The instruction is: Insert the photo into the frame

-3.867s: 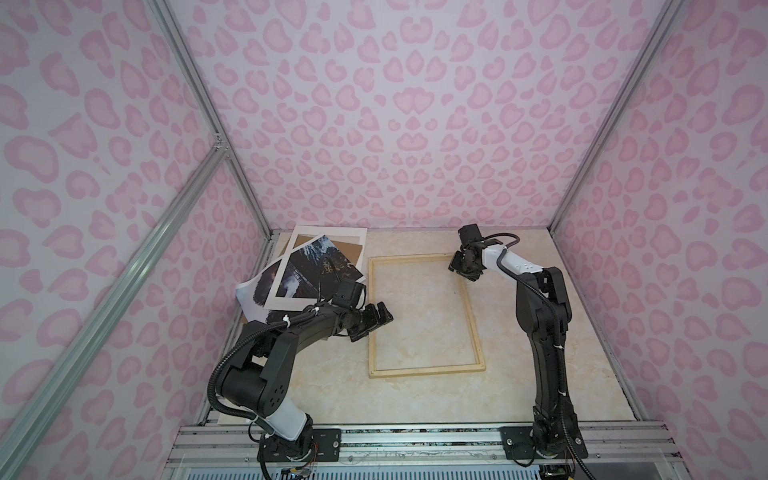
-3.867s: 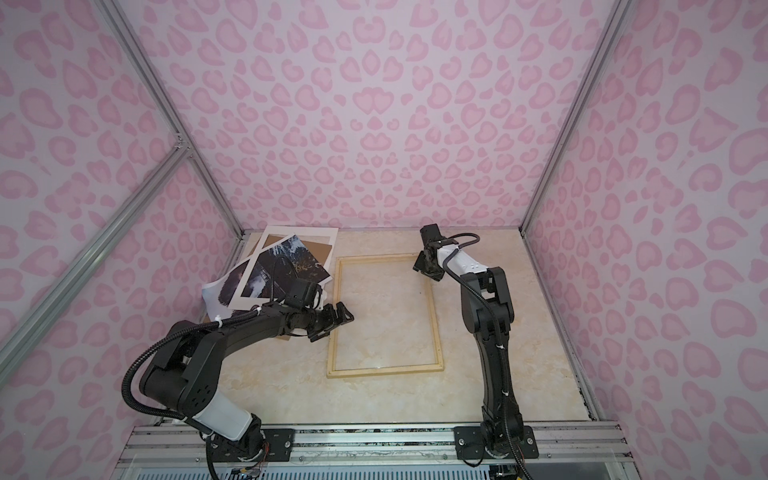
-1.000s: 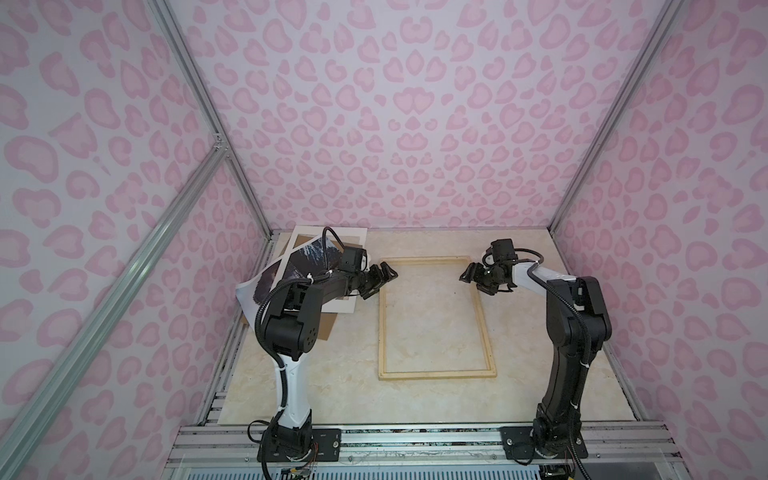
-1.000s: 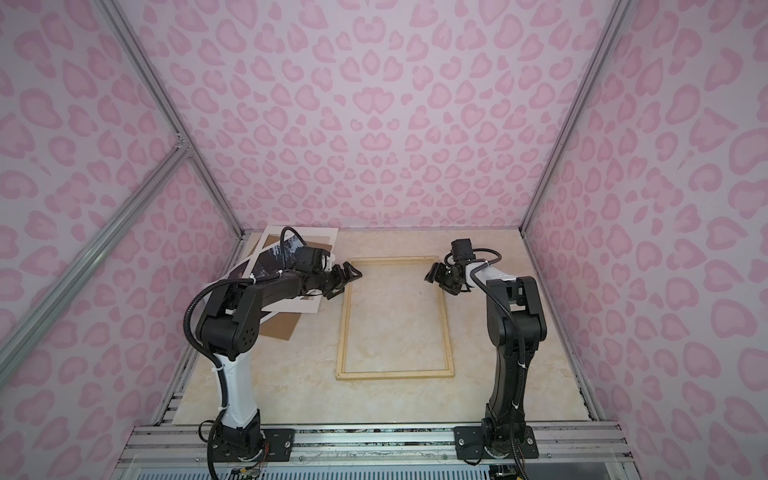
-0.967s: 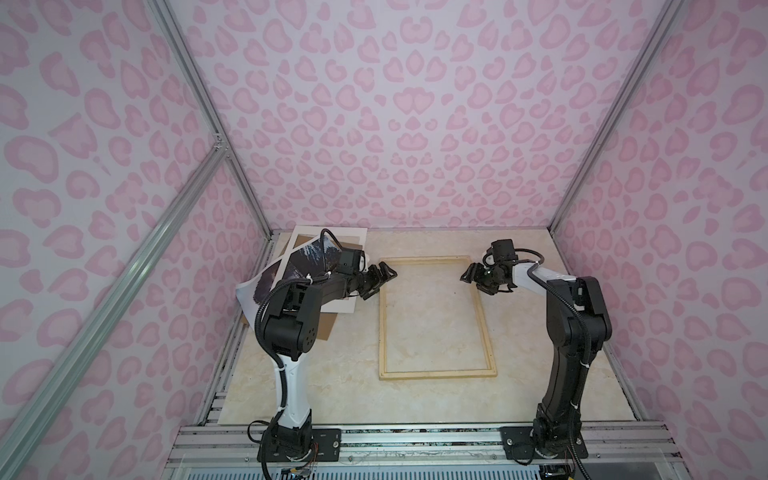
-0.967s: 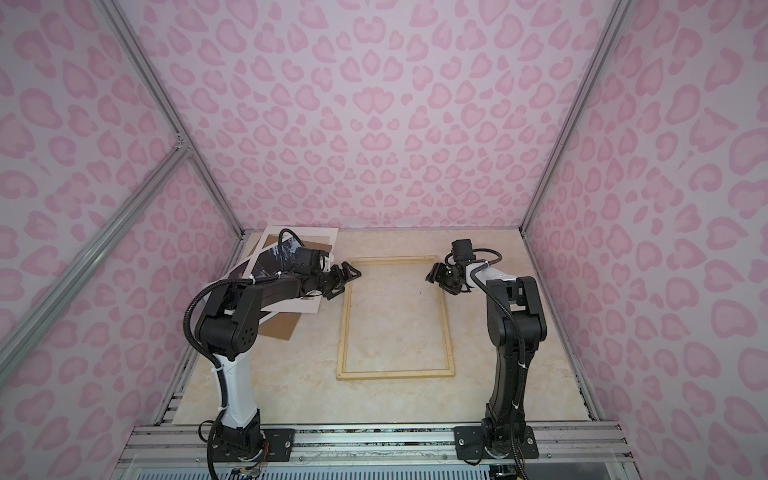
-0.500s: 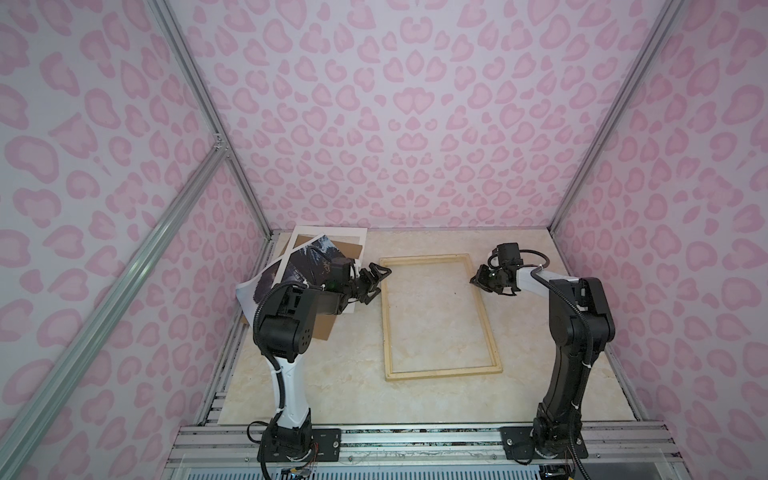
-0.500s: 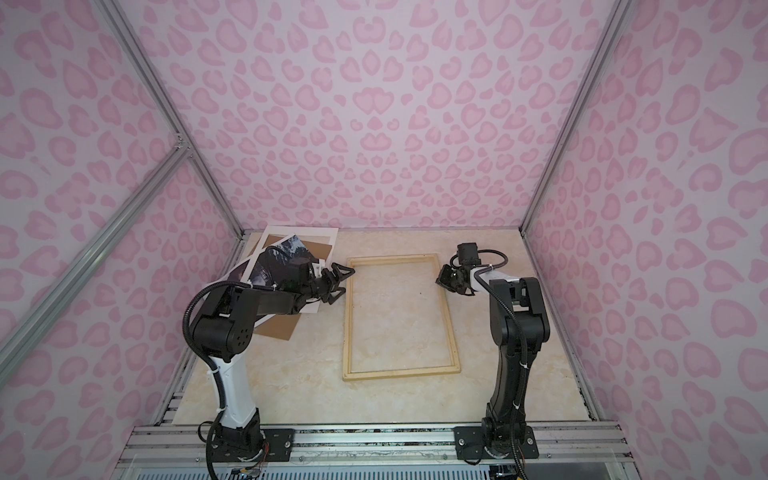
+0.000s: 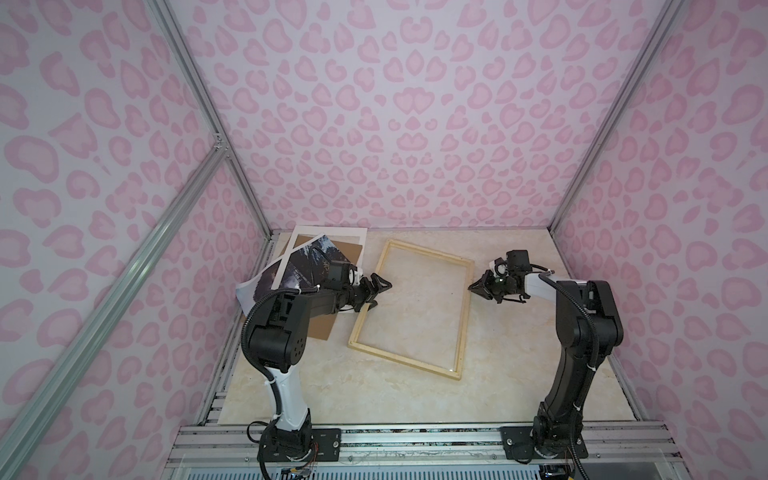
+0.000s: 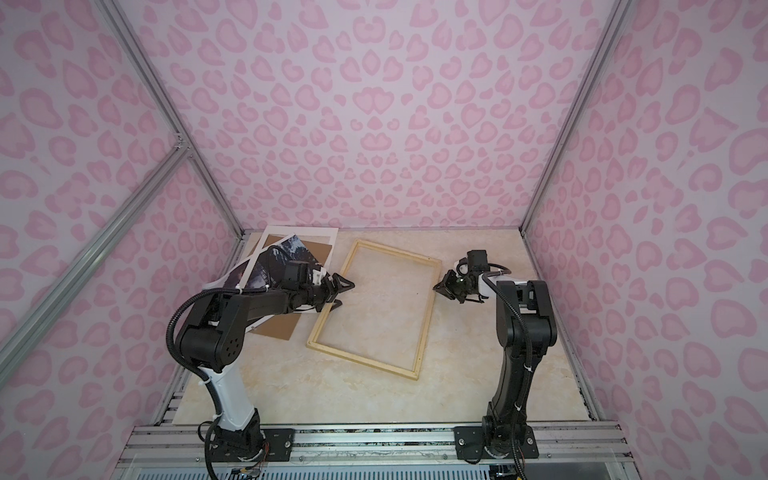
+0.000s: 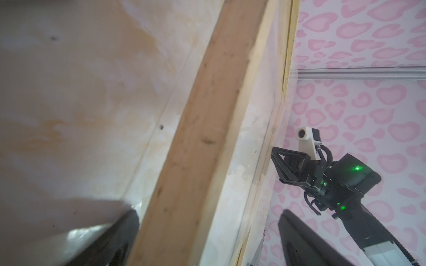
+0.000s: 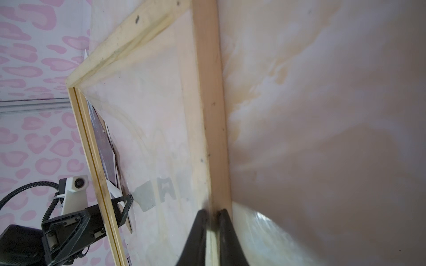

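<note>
The frame (image 9: 403, 360) (image 10: 361, 359), thin pale wood with a clear pane, lies skewed on the marble table. My right gripper (image 9: 471, 287) (image 10: 435, 287) (image 12: 213, 213) is shut on the frame's right rail (image 12: 207, 115). My left gripper (image 9: 380, 293) (image 10: 345, 294) (image 11: 207, 230) stands open across the left rail (image 11: 196, 138), one finger on each side. The photo (image 9: 307, 266) (image 10: 270, 266), a dark print with a white margin, lies at the back left, partly under my left arm.
A white mat board (image 9: 332, 230) and a brown backing board (image 9: 324, 328) lie with the photo at the back left. Pink patterned walls close in the table on three sides. A metal rail (image 9: 415, 440) runs along the front edge.
My right gripper has shut on the frame's right rail. The frame has turned, its near end swinging to the left. My left gripper has stayed open at the left rail.
</note>
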`<state>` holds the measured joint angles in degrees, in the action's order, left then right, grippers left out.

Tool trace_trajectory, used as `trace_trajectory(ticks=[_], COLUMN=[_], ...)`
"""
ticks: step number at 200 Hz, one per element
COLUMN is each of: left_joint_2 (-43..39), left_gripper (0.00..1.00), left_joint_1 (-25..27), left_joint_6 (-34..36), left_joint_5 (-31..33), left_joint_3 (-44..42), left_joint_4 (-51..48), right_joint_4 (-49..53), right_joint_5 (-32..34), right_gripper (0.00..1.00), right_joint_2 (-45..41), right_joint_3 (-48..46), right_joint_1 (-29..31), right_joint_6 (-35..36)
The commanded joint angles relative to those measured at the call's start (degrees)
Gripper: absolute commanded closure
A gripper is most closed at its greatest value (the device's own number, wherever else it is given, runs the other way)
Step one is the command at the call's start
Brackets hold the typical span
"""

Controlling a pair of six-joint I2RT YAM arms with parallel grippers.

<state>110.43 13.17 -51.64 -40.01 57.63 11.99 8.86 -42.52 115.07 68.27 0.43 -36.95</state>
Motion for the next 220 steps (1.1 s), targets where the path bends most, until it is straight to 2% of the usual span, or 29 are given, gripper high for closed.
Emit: trace_trajectory(ticks=[1,10,38,82,98,128,163,195,220], left_joint_2=[-0.1,-0.8,-2.4,-3.5,-3.5,-3.3,-2.4,-3.4,-4.7], left_gripper=[0.02,0.00,0.04,0.14,0.17,0.20,0.27,0.36,0.41], left_joint_1=[0.0,0.1,0.1,0.1,0.1,0.0,0.3,1.0,2.3], left_joint_6=[-3.0,-4.0,-9.9,-20.1,-22.8,-24.7,-26.9,-28.9,-28.8], left_joint_5=[-4.7,-6.0,-10.2,-13.7,-14.4,-14.6,-15.1,-16.1,-16.7], left_joint_3=[-1.1,-1.3,-3.3,-5.9,-6.3,-6.6,-7.5,-6.6,-5.0], left_joint_4=[4.2,5.5,13.7,28.2,32.3,34.7,38.6,40.1,39.3], right_joint_4=[4.0,4.7,4.8,5.3,5.5,8.0,15.9,17.6,17.6], right_joint_5=[0.4,0.8,1.1,2.0,2.5,5.7,14.8,21.3,21.4], right_gripper=[0.94,0.94,0.88,0.45,0.35,0.26,0.12,0.08,0.07], right_joint_2=[1.1,1.2,1.7,0.9,0.5,-1.1,-2.6,-3.7,-4.4], right_joint_3=[0.0,0.4,0.6,0.4,0.4,1.2,6.3,7.5,7.0], right_joint_1=[0.2,0.3,0.3,0.2,0.3,0.9,3.2,3.8,3.6], right_joint_6=[0.2,0.6,0.7,1.4,1.7,4.1,9.3,10.0,9.8])
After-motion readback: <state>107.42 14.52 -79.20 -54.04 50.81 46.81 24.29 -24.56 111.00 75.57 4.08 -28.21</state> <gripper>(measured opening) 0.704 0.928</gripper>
